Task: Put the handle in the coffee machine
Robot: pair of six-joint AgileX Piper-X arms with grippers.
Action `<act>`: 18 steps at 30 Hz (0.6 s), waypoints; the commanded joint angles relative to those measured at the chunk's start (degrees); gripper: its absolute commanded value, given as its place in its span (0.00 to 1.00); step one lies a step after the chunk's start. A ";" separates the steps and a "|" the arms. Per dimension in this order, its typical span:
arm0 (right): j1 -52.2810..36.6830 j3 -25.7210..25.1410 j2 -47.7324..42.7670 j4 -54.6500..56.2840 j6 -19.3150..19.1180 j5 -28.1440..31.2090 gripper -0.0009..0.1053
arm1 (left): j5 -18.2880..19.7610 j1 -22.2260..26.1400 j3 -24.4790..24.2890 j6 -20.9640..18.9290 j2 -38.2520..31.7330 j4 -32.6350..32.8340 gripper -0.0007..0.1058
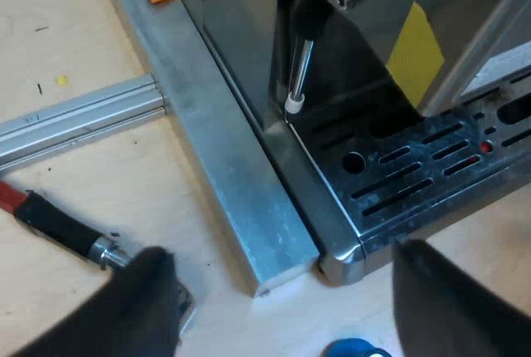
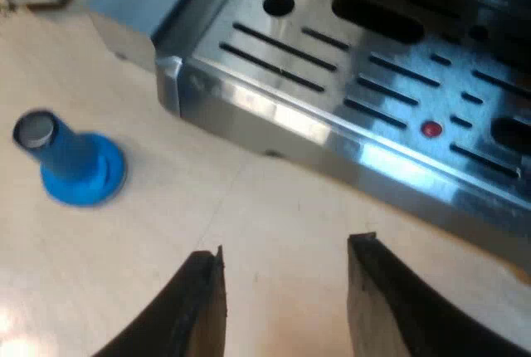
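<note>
Machine sits at 12 to 2 o'clock from my left claw, its tray nearest me. A metal rail runs along the machine's side, approx 11 o'clock from that claw. Holder isn't in the machine. It lies loose on the table at my 9 o'clock, red end pointing off toward 10, metal collar just beside one finger. Its basket end is hidden behind that finger. Left claw is spread wide w/ nothing in it. Right claw is likewise wide and empty, over bare table, tray at 12 to 2, tamper upright at 10.

Risks, as I judge them:
- **Rail:** it lies btwn holder and machine, so a low carry could catch the holder on it and twist it in my grip.
- **Wand:** the wand hangs at the machine's front corner. A long handle swung in there could knock it.
- **Handle:** it's round, so an off-centre pinch may let it roll or tilt, and then it won't seat in the machine.
- **Tamper:** it's also close by my left claw, approx 5 o'clock. A sideways move could tip it.
</note>
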 commanded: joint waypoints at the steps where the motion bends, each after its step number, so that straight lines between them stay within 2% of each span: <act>1: 0.00 -0.44 -1.46 2.93 -0.67 -0.63 0.36 | 1.02 0.14 -0.13 -1.78 -1.53 0.24 0.58; 5: -1.66 -0.44 -2.68 5.07 -0.43 -1.08 0.36 | 2.52 0.14 -0.13 -4.16 -3.54 0.24 0.58; 8: -4.60 -0.44 -3.60 5.09 -0.45 -3.49 0.36 | 2.51 0.14 -0.13 -5.55 -4.49 0.13 0.58; 18: -12.44 0.16 -9.48 5.09 -0.45 -4.85 0.36 | 2.51 0.14 -0.13 -6.83 -7.84 0.13 0.58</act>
